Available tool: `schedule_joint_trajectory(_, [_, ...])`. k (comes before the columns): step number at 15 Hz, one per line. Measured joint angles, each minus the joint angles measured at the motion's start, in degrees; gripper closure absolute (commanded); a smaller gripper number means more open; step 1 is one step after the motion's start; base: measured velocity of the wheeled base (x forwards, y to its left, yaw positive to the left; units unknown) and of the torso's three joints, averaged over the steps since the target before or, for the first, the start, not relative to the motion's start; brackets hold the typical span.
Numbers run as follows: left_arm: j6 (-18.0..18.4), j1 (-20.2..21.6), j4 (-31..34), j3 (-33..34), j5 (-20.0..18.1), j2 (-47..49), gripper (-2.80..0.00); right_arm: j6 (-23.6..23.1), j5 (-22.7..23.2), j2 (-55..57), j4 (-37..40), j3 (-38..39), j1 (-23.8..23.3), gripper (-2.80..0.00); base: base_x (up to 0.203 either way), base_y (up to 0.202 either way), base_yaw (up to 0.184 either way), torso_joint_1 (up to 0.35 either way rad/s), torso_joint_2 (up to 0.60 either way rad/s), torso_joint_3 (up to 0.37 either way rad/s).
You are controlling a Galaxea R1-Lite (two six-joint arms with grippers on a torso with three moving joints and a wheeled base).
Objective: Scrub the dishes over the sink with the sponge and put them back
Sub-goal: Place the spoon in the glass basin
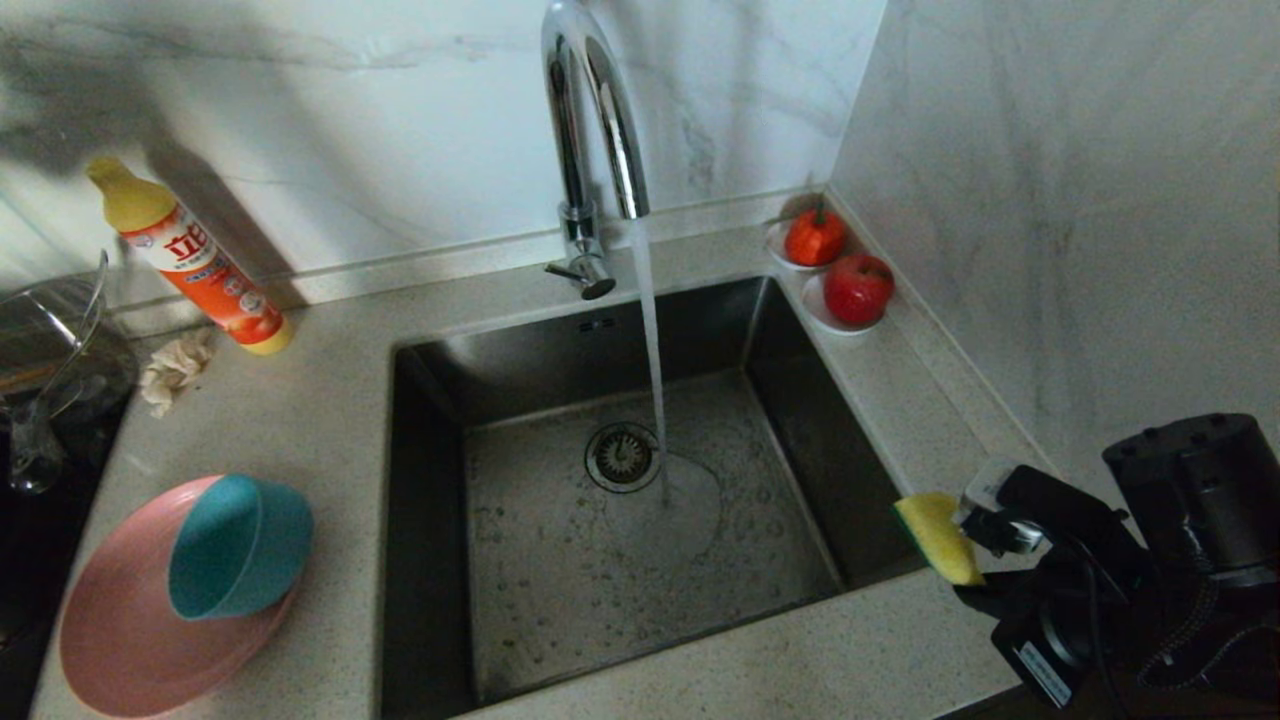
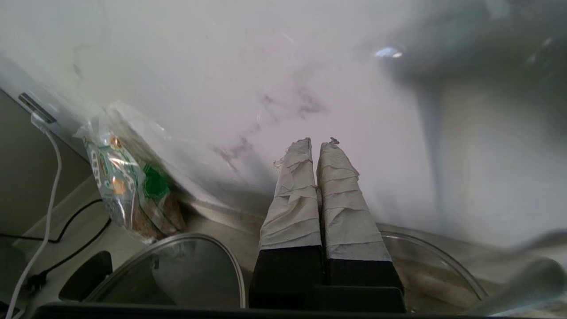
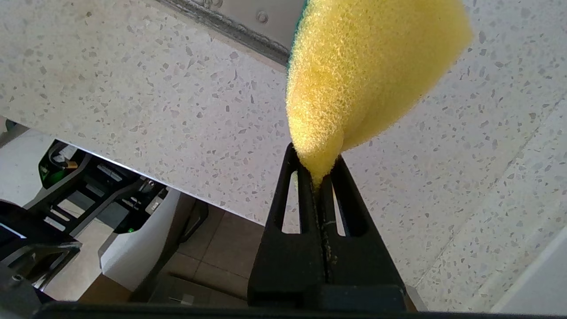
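The right hand (image 3: 320,177) waits at the sink's (image 1: 430,420) near right corner, clenched on the yellow sponge (image 1: 938,538), ready for scrubbing. The left hand (image 2: 316,148), pressed closed and empty, points at the wall. The teal bowl (image 1: 240,548) lies tipped on the pink plate (image 1: 120,640), left on the counter (image 1: 320,430).

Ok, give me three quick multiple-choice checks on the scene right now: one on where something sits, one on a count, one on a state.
1. Where is the teal bowl?
A. in the sink
B. on the pink plate
C. under the tap

2. How many saucers with red fruit stand at the sink's far right corner?
A. one
B. two
C. four

3. What is the right gripper doing?
A. gripping the sponge
B. open and empty
C. holding a spoon

Answers: 1 B, the bowl lies tipped on the plate. 2 B, two show by the wall. 3 A, its fingers pinch the yellow foam.
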Motion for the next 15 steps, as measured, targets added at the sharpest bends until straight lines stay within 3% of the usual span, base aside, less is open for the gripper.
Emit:
schedule_joint_trajectory(9, [-0.1, 0.0, -0.3, -0.3, 0.0, 2.1, 0.00, 0.0, -0.1, -0.3, 0.0, 0.0, 0.0, 0.00, 0.000, 0.000, 0.000, 0.000, 0.00, 0.000])
schedule_joint_trajectory(15, [-0.2, -0.2, -6.2, -2.3, 0.1, 4.4, 0.00, 0.0, -0.1, -0.4, 0.0, -0.1, 0.0, 0.00, 0.000, 0.000, 0.000, 0.000, 0.00, 0.000])
